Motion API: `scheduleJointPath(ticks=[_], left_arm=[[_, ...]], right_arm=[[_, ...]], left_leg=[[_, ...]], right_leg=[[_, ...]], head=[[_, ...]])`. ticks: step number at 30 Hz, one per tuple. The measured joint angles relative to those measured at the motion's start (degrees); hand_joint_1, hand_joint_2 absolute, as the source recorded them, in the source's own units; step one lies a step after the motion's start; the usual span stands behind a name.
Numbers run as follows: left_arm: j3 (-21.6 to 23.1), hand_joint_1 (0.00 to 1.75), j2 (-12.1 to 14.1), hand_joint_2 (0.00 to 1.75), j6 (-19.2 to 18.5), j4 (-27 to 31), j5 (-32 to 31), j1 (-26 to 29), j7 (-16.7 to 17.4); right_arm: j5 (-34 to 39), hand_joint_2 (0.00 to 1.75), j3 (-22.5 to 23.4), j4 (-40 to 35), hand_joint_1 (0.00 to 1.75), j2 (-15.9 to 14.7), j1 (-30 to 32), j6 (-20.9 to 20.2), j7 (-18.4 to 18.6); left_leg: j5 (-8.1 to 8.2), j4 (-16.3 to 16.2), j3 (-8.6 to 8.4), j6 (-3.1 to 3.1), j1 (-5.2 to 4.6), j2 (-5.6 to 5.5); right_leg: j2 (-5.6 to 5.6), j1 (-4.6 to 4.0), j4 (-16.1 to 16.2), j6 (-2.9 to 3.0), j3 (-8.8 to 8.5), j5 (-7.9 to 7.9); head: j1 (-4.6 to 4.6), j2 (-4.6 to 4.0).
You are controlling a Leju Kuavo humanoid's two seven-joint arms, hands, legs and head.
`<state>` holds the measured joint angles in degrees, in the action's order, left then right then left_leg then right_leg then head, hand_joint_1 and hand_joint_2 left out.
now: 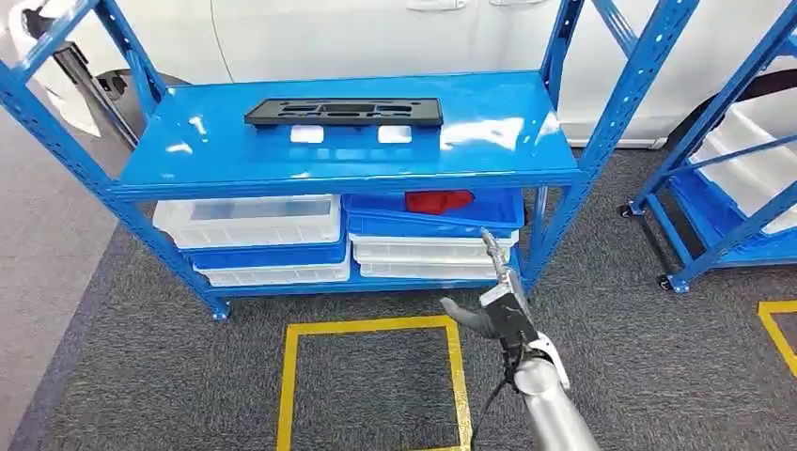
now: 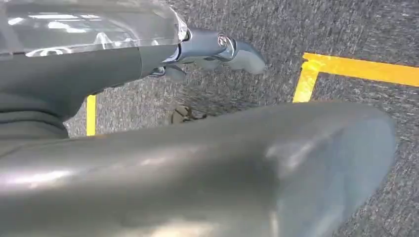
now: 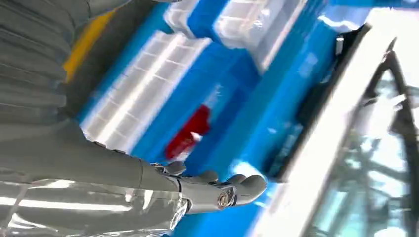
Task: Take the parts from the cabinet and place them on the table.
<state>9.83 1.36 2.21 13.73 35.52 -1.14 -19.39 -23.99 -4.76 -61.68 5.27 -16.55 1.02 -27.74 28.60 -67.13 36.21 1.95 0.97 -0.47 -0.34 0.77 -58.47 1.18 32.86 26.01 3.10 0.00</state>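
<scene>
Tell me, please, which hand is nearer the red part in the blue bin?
Right. The right hand is raised just below the red part; the left hand hangs low over the carpet.

Open front, tight lower shelf
Stacked bins crowd the gap beneath the top shelf; blue uprights flank the opening.

No text, label, brand or number is showing legibly anywhere. The black part on the shelf is carrying raised moulding, too small to read. The yellow tape on the floor is forming only a plain square outline.
</scene>
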Motion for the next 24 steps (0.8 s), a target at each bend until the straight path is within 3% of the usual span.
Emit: scheduleJointPath(ticks=[1,2,6,7,8,9,11,12,13,14,16,17,18,21,22,23,24], left_arm=[[0.2,0.00,0.1,0.00,0.0,0.0,0.1,-0.1,-0.1],[0.3,0.00,0.1,0.00,0.0,-0.2,0.4,-0.3,-0.1],[0.7,0.00,0.1,0.00,0.1,-0.4,1.0,-0.7,-0.2],[0.7,0.00,0.1,0.00,0.1,-0.5,1.1,-0.7,-0.2],[0.8,0.00,0.0,0.00,0.1,-0.5,1.1,-0.8,-0.3],[0.8,0.00,0.1,0.00,0.1,-0.6,1.3,-1.0,-0.3],[0.9,0.00,0.1,0.00,0.1,-0.8,1.6,-1.2,-0.4],[1.0,0.00,0.1,0.00,0.1,-0.8,1.7,-1.2,-0.5],[1.1,0.00,0.1,0.00,0.1,-0.9,1.8,-1.1,-0.6],[1.2,0.00,0.1,0.00,0.1,-0.9,1.8,-1.1,-0.7],[1.4,0.00,0.1,0.00,0.0,-0.9,1.9,-1.3,-0.8],[1.6,0.00,0.1,0.00,0.0,-0.9,1.9,-1.3,-0.8],[1.7,0.00,0.1,0.00,0.0,-0.9,2.0,-1.4,-0.9],[1.9,0.00,0.2,0.00,0.0,-1.1,2.2,-1.4,-0.9],[2.0,0.00,0.2,0.00,0.0,-1.2,2.2,-1.6,-1.0],[2.1,0.00,0.3,0.00,0.0,-1.2,2.3,-1.5,-1.0],[2.2,0.00,0.4,0.00,-0.2,-1.3,2.3,-1.6,-1.1]], right_arm=[[-1.0,1.75,-1.3,-0.3,0.00,0.3,-0.9,1.1,0.0],[-2.1,1.75,-2.9,-0.5,0.00,0.5,-2.0,2.4,0.1],[-6.2,1.75,-8.2,-1.2,0.00,1.2,-5.1,6.5,0.4],[-7.4,1.75,-9.5,-1.4,0.00,1.4,-5.9,7.7,0.5],[-8.6,1.75,-10.6,-1.4,0.00,1.6,-6.9,8.9,0.6],[-9.9,0.00,-11.9,-1.4,0.00,1.8,-7.9,10.0,1.0],[-12.3,0.00,-14.1,-1.2,0.00,2.0,-9.2,11.8,1.8],[-13.7,0.00,-15.4,-0.9,0.00,2.1,-9.8,12.8,2.3],[-14.8,0.00,-16.4,-0.6,0.00,2.4,-10.2,13.7,2.7],[-16.1,0.00,-17.5,-0.2,0.00,2.7,-11.1,14.6,3.1],[-18.7,0.00,-19.4,0.8,0.00,3.2,-13.2,16.6,4.0],[-19.9,0.00,-20.3,1.4,0.00,3.5,-14.3,17.6,4.4],[-21.1,0.00,-21.1,2.1,0.00,3.8,-15.3,18.5,4.8],[-24.5,0.00,-23.8,4.9,0.00,4.7,-17.9,21.5,6.1],[-25.5,0.00,-24.6,5.8,0.00,5.0,-18.9,22.3,6.3],[-26.5,0.00,-25.4,6.8,0.00,5.5,-19.8,23.2,6.7],[-27.5,0.00,-26.3,8.1,0.00,6.1,-21.1,24.4,6.9]], left_leg=[[-2.82,5.4,-2.36,-0.35,-0.03,0.06],[-3.01,8.3,-3.52,-0.82,-0.20,0.16],[-3.09,9.1,-3.22,-1.81,-0.63,-0.02],[-3.51,9.7,-3.57,-2.34,0.02,0.03],[-3.61,9.8,-3.62,-2.57,-0.06,0.05],[-3.64,9.8,-3.52,-2.90,-0.07,0.06],[-3.65,9.8,-3.38,-3.10,-0.25,0.05],[-3.64,9.7,-3.34,-3.10,-0.33,-0.01],[-3.63,9.7,-3.35,-3.10,-0.35,-0.04],[-3.60,9.6,-3.37,-3.10,-0.40,-0.13],[-3.45,9.4,-3.48,-2.89,-0.53,-0.26],[-3.37,9.4,-3.42,-2.77,-0.51,-0.28],[-3.21,9.0,-3.11,-2.42,-0.95,-0.29],[-3.42,9.6,-3.21,-1.54,-0.62,-0.26],[-3.31,9.6,-3.34,-1.18,-0.87,-0.24],[-2.68,8.7,-3.02,-0.94,-0.55,-0.18],[-0.77,5.8,-1.63,-0.62,-0.52,-0.04]], right_leg=[[0.01,-0.01,0.0,-0.09,-0.14,0.07],[0.03,-0.13,0.0,-0.26,-0.08,0.11],[0.02,-0.29,0.3,-1.59,0.35,-0.33],[0.06,-0.40,0.0,-1.95,0.46,0.07],[0.13,-0.32,-1.5,-2.08,0.98,1.19],[0.19,-0.31,-5.4,-2.13,2.86,3.51],[0.20,-0.26,-14.6,-2.30,7.30,7.28],[0.20,-0.24,-17.8,-2.31,8.99,7.83],[0.20,-0.23,-18.0,-2.26,9.23,7.15],[0.20,-0.24,-15.4,-2.08,8.15,5.02],[0.22,-0.35,-5.0,-1.37,3.37,-0.39],[0.23,-0.63,-1.0,-0.84,1.71,-1.16],[0.25,-0.75,0.1,-0.80,1.23,-0.72],[0.35,-1.05,0.0,-0.33,1.45,-0.86],[0.37,-0.51,0.6,0.04,1.23,-1.13],[0.25,-0.34,1.0,0.17,0.90,-1.39],[0.15,-0.26,1.1,0.49,0.85,-1.36]], head=[[0.00,0.00],[-0.02,0.00],[0.00,0.00],[0.00,0.00],[-0.02,0.00],[-0.02,0.00],[-0.02,0.00],[-0.02,0.00],[-0.02,0.00],[-0.02,0.00],[-0.02,0.00],[-0.02,0.00],[-0.02,0.00],[0.00,0.00],[0.00,0.00],[-0.02,0.00],[0.00,0.00]])
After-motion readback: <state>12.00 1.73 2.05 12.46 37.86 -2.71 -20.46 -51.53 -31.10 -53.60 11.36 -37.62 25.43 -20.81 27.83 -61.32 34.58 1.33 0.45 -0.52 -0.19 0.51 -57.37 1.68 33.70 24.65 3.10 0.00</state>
